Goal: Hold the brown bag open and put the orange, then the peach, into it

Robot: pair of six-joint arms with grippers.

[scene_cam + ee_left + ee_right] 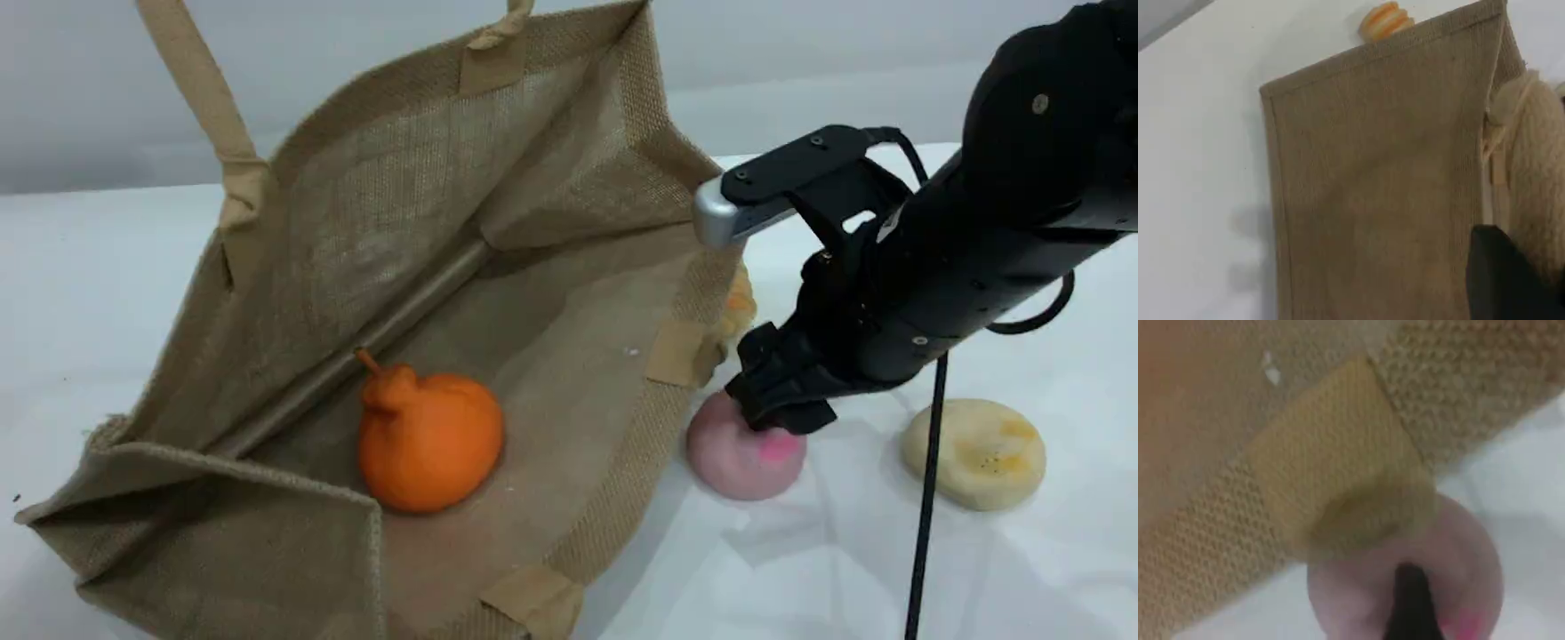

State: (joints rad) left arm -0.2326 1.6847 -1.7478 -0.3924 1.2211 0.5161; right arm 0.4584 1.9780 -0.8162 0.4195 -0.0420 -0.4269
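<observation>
The brown bag (373,204) lies on its side with its mouth gaping toward the camera. The orange (431,440) rests inside it on the lower wall. One beige handle (191,84) rises taut out of the top of the scene view. In the left wrist view the bag's outer wall (1378,187) fills about half the frame, and my left gripper (1511,287) sits shut at the strap (1538,160). The peach (738,458) sits on the table just right of the bag's rim. My right gripper (782,413) is down on its top, jaws open. Its fingertip (1411,607) lies against the peach (1471,553).
A pale yellow disc (973,453) lies right of the peach. An orange-striped roll (740,307) peeks out behind the bag's right edge and shows as well over the bag's edge as the roll (1386,20). A black cable (925,498) hangs down from the right arm.
</observation>
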